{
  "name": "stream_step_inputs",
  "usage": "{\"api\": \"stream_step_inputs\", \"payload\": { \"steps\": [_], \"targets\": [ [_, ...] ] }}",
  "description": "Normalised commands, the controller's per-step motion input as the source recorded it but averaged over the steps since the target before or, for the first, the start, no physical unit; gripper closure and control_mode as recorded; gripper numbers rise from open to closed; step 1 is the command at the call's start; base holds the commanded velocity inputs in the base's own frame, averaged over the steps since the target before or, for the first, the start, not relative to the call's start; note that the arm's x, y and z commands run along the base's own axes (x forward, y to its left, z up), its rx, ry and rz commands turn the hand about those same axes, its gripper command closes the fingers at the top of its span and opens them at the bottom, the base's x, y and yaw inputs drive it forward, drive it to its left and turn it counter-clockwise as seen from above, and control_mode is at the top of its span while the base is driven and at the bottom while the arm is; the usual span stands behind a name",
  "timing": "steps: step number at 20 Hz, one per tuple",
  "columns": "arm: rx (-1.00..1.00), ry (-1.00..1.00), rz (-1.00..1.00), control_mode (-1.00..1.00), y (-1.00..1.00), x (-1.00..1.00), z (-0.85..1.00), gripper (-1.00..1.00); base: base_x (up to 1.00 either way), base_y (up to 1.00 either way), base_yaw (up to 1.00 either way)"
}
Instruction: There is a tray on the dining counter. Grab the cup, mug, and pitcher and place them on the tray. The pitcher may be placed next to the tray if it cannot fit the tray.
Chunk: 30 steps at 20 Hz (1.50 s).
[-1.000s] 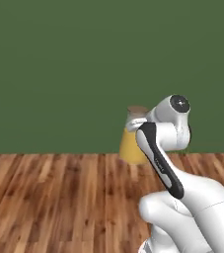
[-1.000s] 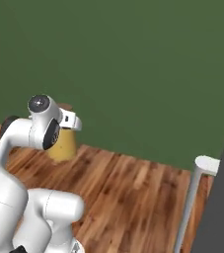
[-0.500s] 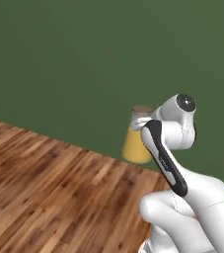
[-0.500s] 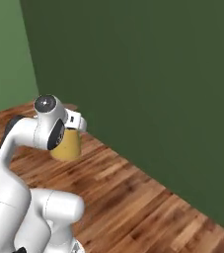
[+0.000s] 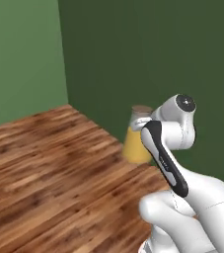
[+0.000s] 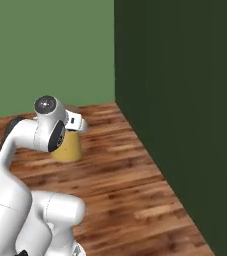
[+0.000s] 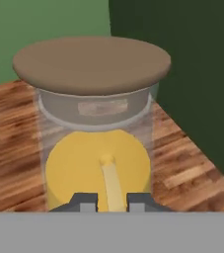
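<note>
Pitcher (image 7: pixel 96 143) held aloft, clamped in hand (image 7: pixel 111 201)

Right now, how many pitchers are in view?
1: the pitcher sits right in front of the end effector, carried above the wooden floor. Others may be out of view.

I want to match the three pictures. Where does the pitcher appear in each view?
Left base view: the pitcher is at centre, just left of the arm.
Right base view: pitcher left of centre, beside the arm.
Hand view: pitcher at centre, above the gripper.
Shared landmark: the wall corner.
</note>
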Motion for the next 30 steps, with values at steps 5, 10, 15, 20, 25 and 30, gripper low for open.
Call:
{"api": "stream_step_inputs", "payload": {
  "steps": [5, 10, 15, 20, 25, 30],
  "targets": [
    [0.00, 0.00, 0.00, 1.00, 0.00, 0.00, 0.00, 1.00, 1.00, -0.07, 0.68],
    [0.00, 0.00, 0.00, 1.00, 0.00, 0.00, 0.00, 1.00, 0.99, -0.04, 0.59],
    [0.00, 0.00, 0.00, 1.00, 0.00, 0.00, 0.00, 1.00, 0.91, -0.15, 0.47],
    [0.00, 0.00, 0.00, 1.00, 0.00, 0.00, 0.00, 1.00, 0.95, -0.27, 0.39],
    [0.00, 0.00, 0.00, 1.00, 0.00, 0.00, 0.00, 1.00, 0.99, -0.39, 0.37],
    [0.00, 0.00, 0.00, 1.00, 0.00, 0.00, 0.00, 1.00, 0.84, -0.48, 0.35]
  ]
}}
